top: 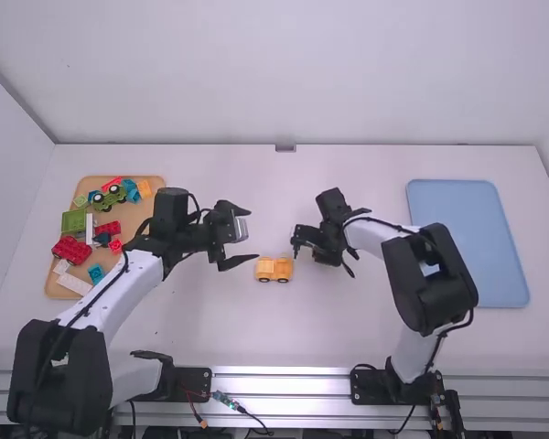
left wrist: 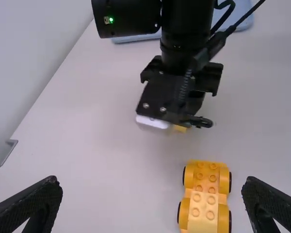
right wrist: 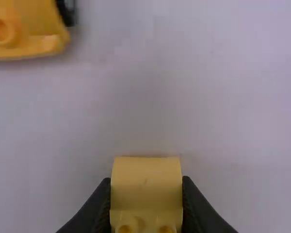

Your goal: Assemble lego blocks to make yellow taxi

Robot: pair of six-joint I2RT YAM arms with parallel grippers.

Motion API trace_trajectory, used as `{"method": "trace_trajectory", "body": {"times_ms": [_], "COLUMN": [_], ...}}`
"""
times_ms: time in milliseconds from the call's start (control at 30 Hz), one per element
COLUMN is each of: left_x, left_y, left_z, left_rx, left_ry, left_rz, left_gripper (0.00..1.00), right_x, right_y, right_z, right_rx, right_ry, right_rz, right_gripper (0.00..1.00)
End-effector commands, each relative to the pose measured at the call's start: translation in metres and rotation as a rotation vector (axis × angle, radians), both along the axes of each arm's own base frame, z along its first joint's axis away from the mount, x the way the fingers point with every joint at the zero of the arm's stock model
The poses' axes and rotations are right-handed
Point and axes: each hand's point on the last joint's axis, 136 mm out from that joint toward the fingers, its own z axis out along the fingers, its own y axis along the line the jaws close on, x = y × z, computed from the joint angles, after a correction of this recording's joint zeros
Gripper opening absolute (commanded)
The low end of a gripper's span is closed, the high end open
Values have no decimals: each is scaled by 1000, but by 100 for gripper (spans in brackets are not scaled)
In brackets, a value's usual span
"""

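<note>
A yellow block (right wrist: 146, 182) is gripped between the fingers of the right gripper (top: 324, 257). The wheeled yellow car (top: 274, 269) is seated on the table (top: 229, 320) between the two grippers, near the held block but apart from it. The left gripper (top: 253, 235) is held wide open beside the car, with nothing grasped.

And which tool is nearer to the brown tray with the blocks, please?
Left. The left tool is open, to the right of the brown tray in the high view; the right tool, shut on a yellow block, is farther right, past the wheeled yellow base.
</note>
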Motion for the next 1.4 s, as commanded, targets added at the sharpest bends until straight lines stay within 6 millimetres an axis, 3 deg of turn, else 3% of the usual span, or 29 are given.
{"method": "trace_trajectory", "body": {"times_ms": [0, 133, 233, 400, 500, 533, 667, 833, 900, 1000, 1067, 1167, 1200, 1267, 1367], "left_x": [-3, -3, -3, -3, -2, 0, 6, 14, 15, 15, 16, 18, 18, 19, 19], "left_y": [-1, -1, -1, -1, -1, -1, -2, -3, -3, -3, -3, -4, -4, -4, -4], "left_z": [-4, -4, -3, -3, -2, 0, 7, 17, 19, 20, 20, 24, 24, 25, 25], "left_rx": [-12, -11, -12, -14, -17, -28, -63, -104, -112, -121, -120, -125, -125, -126, -126], "left_ry": [19, 17, 16, 16, 14, 23, 32, 32, 40, 47, 42, 20, 18, 11, 12], "left_rz": [-12, -11, -13, -12, -10, 3, 34, 63, 71, 75, 76, 73, 73, 73, 73], "left_gripper": [99, 99, 99, 99, 99, 99, 99, 99, 99, 99, 99, 99, 99, 99, 99], "right_x": [20, 27, 42, 77, 96, 102, 130, 187, 190, 158, 124, 86, 84, 62, 38], "right_y": [1, 9, 25, 22, 5, -11, -46, -46, -51, -85, -101, -97, -97, -83, -80], "right_z": [15, 43, 69, 85, 84, 80, 85, 138, 146, 133, 119, 107, 106, 103, 97], "right_rx": [7, 47, 165, 359, 478, 507, 668, 1005, 1000, 795, 667, 522, 515, 422, 320], "right_ry": [18, 92, 153, 208, 256, 256, 207, 135, 121, 90, 85, 141, 146, 242, 211], "right_rz": [-213, -378, -613, -1093, -1477, -1668, -1978, -1929, -1937, -2269, -2519, -2691, -2697, -2741, -2817], "right_gripper": [1, 0, 0, 0, 0, 0, 0, 0, 0, 0, 0, 0, 0, 0, 0]}}
